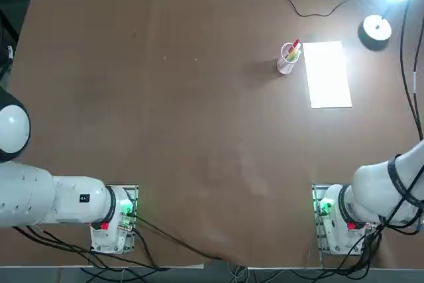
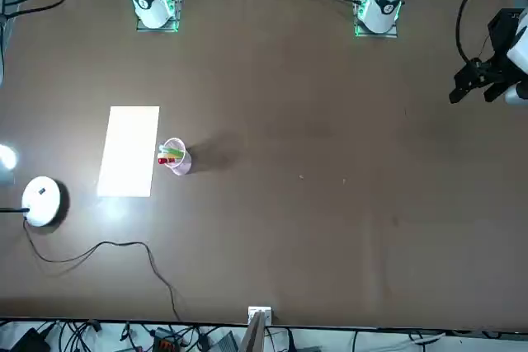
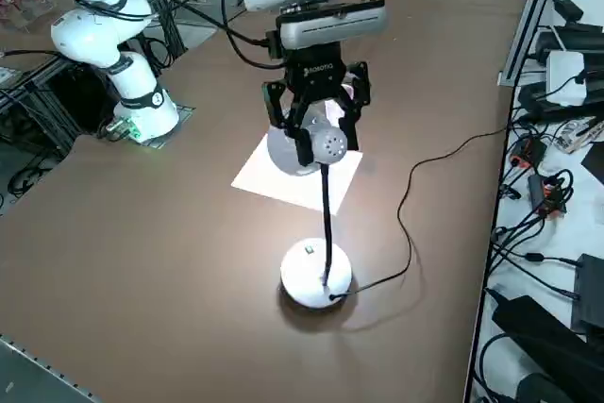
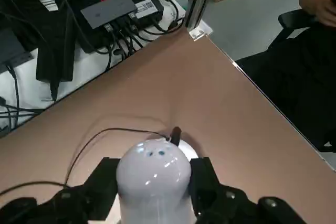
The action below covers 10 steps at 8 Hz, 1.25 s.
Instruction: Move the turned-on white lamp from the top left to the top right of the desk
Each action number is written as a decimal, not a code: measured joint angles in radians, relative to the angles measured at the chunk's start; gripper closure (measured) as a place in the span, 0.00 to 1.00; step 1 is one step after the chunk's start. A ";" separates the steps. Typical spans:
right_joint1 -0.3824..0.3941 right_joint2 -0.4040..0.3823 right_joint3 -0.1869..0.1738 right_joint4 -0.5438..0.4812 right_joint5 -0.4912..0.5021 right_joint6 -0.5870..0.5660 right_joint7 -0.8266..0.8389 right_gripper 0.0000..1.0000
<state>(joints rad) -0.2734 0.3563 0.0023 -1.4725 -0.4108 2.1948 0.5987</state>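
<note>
Table — brown, matt, smooth board with faint scuffs. Lamp — glossy white plastic head and disc base, slim black neck, thin black rubbery cord. Claw — matt black plastic fingers pressed on the lamp head. Paper — flat white sheet, matt. Cup — pale pink glossy plastic.

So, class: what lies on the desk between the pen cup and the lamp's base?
The white sheet of paper, seen from the top view, between cup and base.

The right arm is glossy white with rounded segments and a red-marked base lit green. Black cables trail along it. Its tool is black, under a grey camera bar.
</note>
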 joint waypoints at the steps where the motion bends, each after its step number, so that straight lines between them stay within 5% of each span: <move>1: 0.001 -0.001 0.008 -0.014 0.000 0.000 -0.003 0.26; 7: 0.021 -0.027 0.039 -0.060 0.000 0.013 -0.003 0.26; 10: 0.021 -0.056 0.039 -0.151 0.002 0.125 0.013 0.26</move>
<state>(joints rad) -0.2520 0.3001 0.0409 -1.6234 -0.4091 2.3201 0.6118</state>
